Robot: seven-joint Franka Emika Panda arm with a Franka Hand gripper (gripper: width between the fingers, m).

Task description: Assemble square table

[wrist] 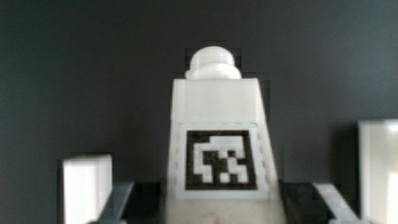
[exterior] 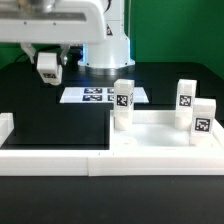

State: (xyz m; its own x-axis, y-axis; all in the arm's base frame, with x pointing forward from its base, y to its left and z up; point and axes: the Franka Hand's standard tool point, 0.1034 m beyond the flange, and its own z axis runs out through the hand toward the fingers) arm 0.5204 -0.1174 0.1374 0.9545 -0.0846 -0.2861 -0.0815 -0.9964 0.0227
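Observation:
My gripper (exterior: 48, 72) hangs above the dark table at the back of the exterior view's left, shut on a white leg block (exterior: 47, 63). In the wrist view this leg block (wrist: 219, 110) sits between my two dark fingers (wrist: 143, 200), its black tag facing the camera and a rounded peg at its far end. The gripper (wrist: 226, 190) clamps the block's near end. On the exterior view's right lies the square table slab (exterior: 150, 135), and three tagged leg blocks stand upright on it (exterior: 123, 101) (exterior: 186, 101) (exterior: 203, 119).
The marker board (exterior: 100, 95) lies flat behind the slab, near the robot base (exterior: 105, 45). A long low white border wall (exterior: 60, 160) runs along the front and turns up at the exterior view's left (exterior: 6, 130). Blurred white shapes (wrist: 377, 165) flank the held block in the wrist view.

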